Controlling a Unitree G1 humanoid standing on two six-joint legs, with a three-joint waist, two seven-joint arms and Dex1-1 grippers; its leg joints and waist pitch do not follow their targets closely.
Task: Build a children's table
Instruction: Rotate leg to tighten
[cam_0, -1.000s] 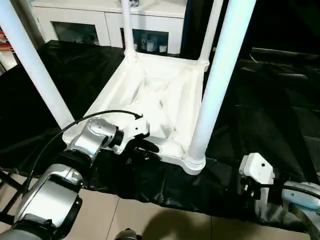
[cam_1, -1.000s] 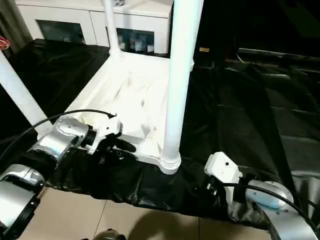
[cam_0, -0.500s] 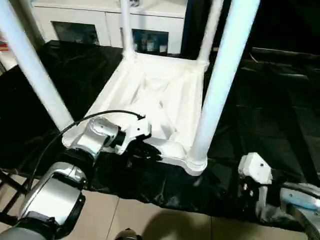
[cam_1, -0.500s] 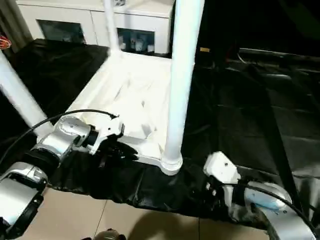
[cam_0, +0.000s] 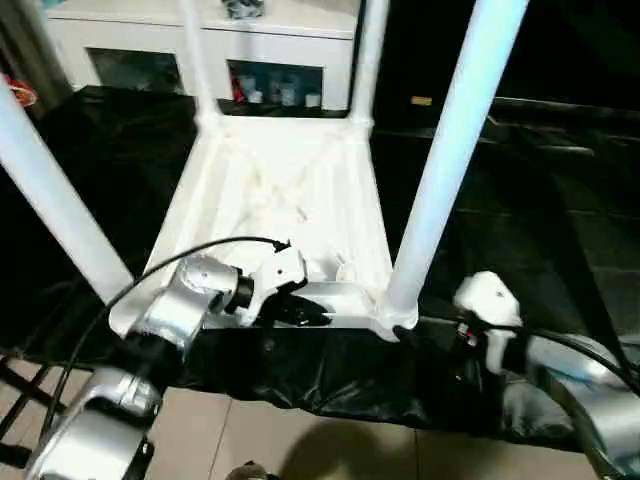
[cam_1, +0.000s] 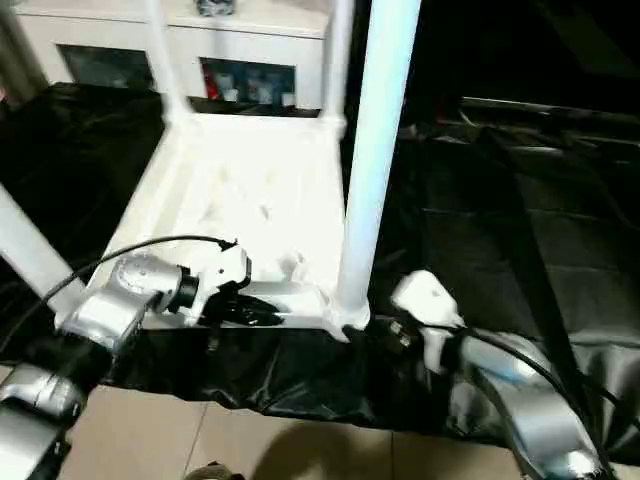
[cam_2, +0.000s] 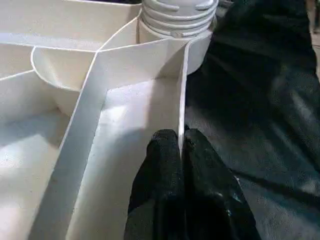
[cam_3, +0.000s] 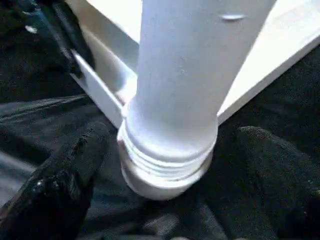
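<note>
Leg (cam_0: 455, 150) tops beyond picture edge

White table top (cam_0: 290, 190) and legs (cam_0: 450, 160) on black cloth (cam_0: 520, 240).

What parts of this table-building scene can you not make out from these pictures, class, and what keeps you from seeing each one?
- Tops of the four legs: cut off by the upper or left edge in the eye views.
- Table top's flat face: turned down onto the black sheet.
- How far the near right leg's threaded end sits in its socket: right wrist view, hidden inside the socket.
- Items in the cabinet: too small.
</note>
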